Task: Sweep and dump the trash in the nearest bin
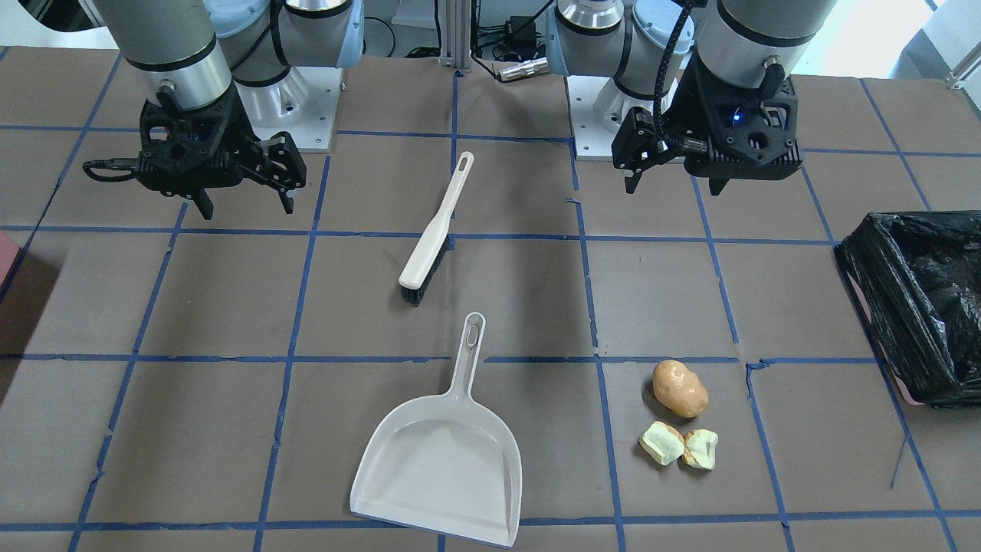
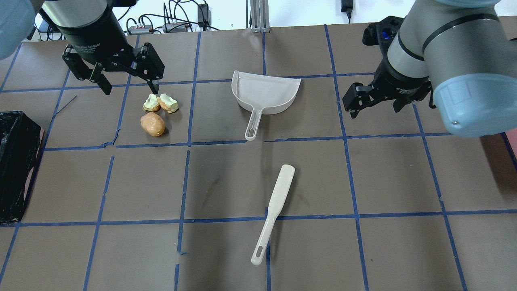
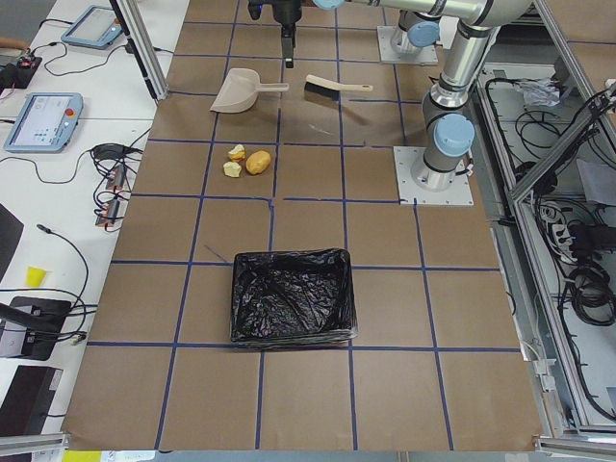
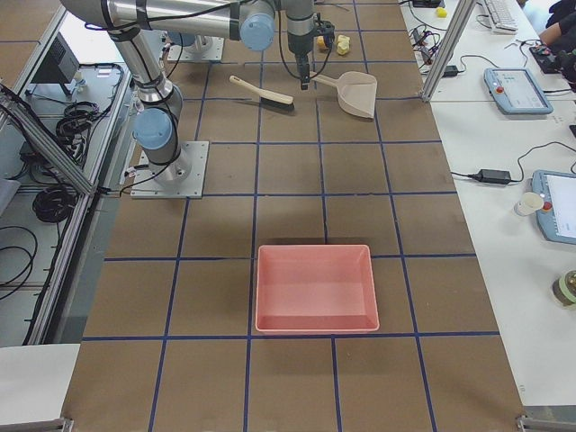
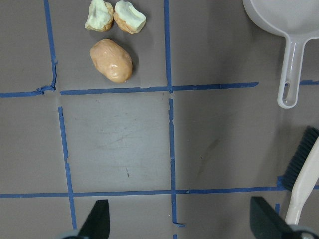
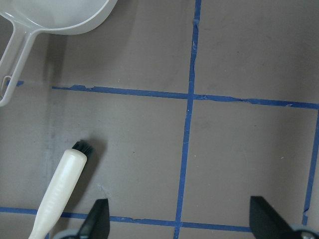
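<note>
The trash lies together on the brown table: an orange-tan potato-like lump (image 1: 680, 389) (image 2: 152, 124) (image 5: 111, 60) and two pale yellow-green chunks (image 1: 661, 442) (image 1: 701, 448) (image 2: 151, 102) (image 5: 130, 16). The bin (image 1: 920, 307) (image 2: 16, 161) (image 3: 292, 296), lined with black plastic, stands at the table's end on my left. My left gripper (image 1: 674, 188) (image 2: 131, 87) (image 5: 182, 221) hangs open and empty above the table near the trash. My right gripper (image 1: 247, 207) (image 2: 375, 111) (image 6: 179, 221) hangs open and empty on the other side.
A white dustpan (image 1: 444, 460) (image 2: 264, 91) lies flat mid-table, handle toward me. A white brush with black bristles (image 1: 437, 230) (image 2: 274, 210) (image 6: 60, 189) lies nearer my base. A pink tray (image 4: 315, 288) sits at the table's right end.
</note>
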Motion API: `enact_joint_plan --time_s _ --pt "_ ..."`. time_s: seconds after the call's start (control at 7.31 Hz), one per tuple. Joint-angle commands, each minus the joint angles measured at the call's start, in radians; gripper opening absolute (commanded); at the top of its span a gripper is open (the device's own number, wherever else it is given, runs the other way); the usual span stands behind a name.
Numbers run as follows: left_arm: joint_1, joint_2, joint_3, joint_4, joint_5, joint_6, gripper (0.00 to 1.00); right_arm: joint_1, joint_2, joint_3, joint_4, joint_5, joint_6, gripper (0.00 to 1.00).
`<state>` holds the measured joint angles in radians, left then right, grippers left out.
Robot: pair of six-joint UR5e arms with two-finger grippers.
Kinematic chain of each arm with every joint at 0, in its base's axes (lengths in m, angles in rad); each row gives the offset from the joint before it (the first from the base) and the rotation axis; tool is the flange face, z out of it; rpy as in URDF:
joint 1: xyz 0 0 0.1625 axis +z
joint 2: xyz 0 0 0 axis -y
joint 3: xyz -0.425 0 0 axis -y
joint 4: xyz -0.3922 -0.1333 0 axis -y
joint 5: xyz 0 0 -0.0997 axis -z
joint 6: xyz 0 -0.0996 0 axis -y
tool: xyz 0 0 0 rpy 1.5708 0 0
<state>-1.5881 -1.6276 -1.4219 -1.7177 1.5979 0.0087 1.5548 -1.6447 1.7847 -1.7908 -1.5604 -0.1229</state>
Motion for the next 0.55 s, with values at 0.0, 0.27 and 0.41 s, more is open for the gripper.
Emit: enact_joint_plan --time_s 0.0,0.27,0.41 --pt "-0.013 -0.040 -0.002 0.019 -0.037 -0.025 1.00 -0.070 -0.006 0.001 0.004 0.002 -0.070 1.00" --pt "-0.052 -0.086 -0.002 0.093 -0.061 -0.030 1.00 -0.071 -0.006 0.004 0.005 0.002 -0.078 1.00" --pt "-0.090 -0.113 -0.005 0.124 -0.064 -0.026 1.00 -0.071 -0.006 0.005 0.002 0.003 -0.081 1.00"
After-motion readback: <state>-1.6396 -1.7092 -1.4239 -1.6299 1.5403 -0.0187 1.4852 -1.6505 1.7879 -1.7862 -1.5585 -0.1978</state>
